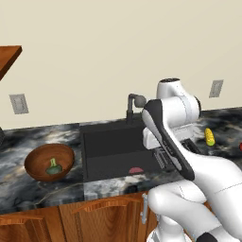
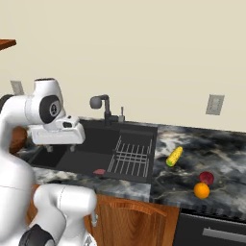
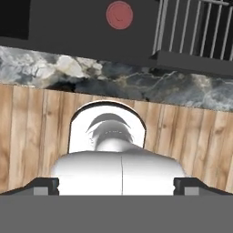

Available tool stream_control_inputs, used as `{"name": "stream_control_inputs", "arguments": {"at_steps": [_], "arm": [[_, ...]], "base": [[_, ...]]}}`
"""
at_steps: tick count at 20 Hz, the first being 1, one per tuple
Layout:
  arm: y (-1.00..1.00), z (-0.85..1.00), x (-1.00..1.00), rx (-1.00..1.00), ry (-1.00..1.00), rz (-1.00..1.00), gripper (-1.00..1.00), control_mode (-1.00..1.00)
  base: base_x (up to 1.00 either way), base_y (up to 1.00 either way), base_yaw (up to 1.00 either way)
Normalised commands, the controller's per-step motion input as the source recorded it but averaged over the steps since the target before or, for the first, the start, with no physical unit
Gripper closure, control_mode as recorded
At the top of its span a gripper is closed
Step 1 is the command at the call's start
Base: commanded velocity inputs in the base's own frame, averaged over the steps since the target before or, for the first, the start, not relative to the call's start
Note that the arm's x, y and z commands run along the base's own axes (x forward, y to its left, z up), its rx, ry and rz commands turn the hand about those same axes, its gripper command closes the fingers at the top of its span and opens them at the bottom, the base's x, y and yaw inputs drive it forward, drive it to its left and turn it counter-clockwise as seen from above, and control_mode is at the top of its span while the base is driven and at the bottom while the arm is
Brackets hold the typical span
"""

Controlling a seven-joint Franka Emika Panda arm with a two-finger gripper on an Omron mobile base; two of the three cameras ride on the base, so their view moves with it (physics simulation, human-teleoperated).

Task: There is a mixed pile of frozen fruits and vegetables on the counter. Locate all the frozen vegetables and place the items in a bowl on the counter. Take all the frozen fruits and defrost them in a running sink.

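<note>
My gripper [image 2: 60, 148] hangs in front of the black sink [image 2: 98, 144], open and holding nothing; in the hand view its fingertips [image 3: 43, 185] stand far apart. The reddish-brown bowl [image 1: 33, 163] rests on the counter [image 1: 19, 186] left of the sink with the dark green piece [image 1: 53, 166] inside it. On the counter right of the sink lies the yellow corn cob [image 2: 174, 156]. Nearer the front edge are the dark red ball [image 2: 206, 178] and the orange ball [image 2: 202, 190].
A dark faucet [image 2: 101, 104] stands behind the sink, and a wire rack [image 2: 132, 156] fills the basin's right side. A flat pinkish-red patch [image 2: 99, 171] lies on the basin floor. Brown cabinets [image 1: 71, 215] run under the counter. A wooden shelf [image 1: 7, 56] juts out at upper left.
</note>
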Motion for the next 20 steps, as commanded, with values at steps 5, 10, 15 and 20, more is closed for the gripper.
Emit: {"name": "stream_control_inputs", "arguments": {"at_steps": [5,10,15,20], "arm": [[-0.85,-0.07,0.22,0.0,0.0,-0.12,-1.0,-1.0],[-0.83,-0.2,0.35,-0.02,-0.02,-0.07,-1.0,-1.0],[-0.85,-0.23,0.5,-0.03,-0.02,-0.05,-1.0,-1.0],[-0.84,-0.08,0.8,0.0,0.01,-0.01,-1.0,-1.0]], "base": [[0.0,0.0,0.0],[0.0,0.0,0.0],[0.0,0.0,0.0],[0.0,0.0,0.0]]}}
